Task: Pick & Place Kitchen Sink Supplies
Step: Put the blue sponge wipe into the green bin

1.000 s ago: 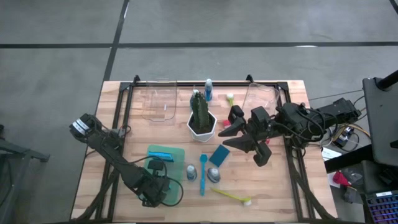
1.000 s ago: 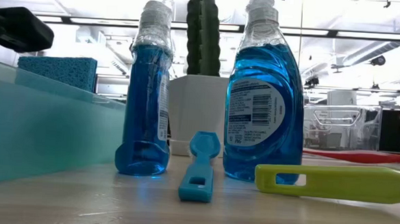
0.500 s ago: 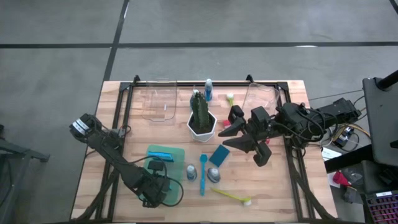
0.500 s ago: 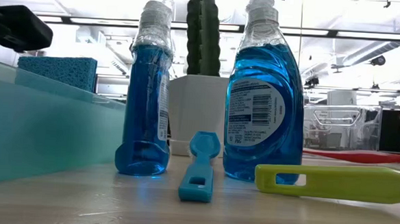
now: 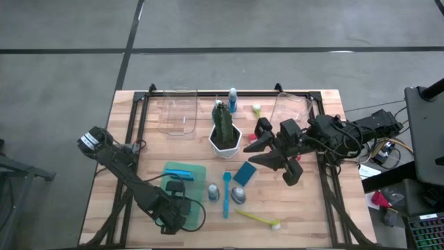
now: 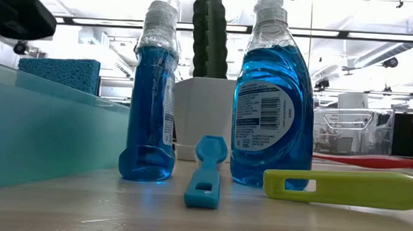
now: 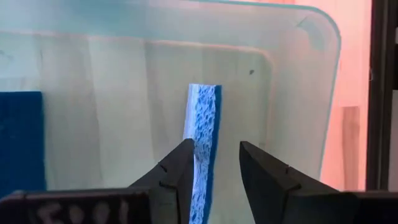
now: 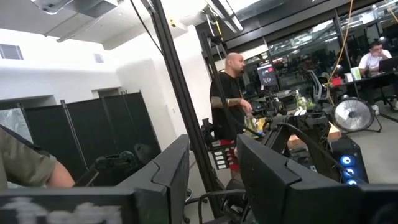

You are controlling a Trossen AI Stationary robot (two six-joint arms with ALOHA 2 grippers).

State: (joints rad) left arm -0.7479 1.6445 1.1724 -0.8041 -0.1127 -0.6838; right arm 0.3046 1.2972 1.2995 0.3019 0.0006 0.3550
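Two sponges sit in my green tray (image 5: 198,170) now: a light one (image 7: 202,134) on edge and a dark one (image 7: 20,143) flat beside it. My left gripper (image 7: 214,165) hangs over the light sponge, fingers apart, not gripping. Right gripper (image 8: 211,168) is raised mid-table, fingers apart, holding nothing.
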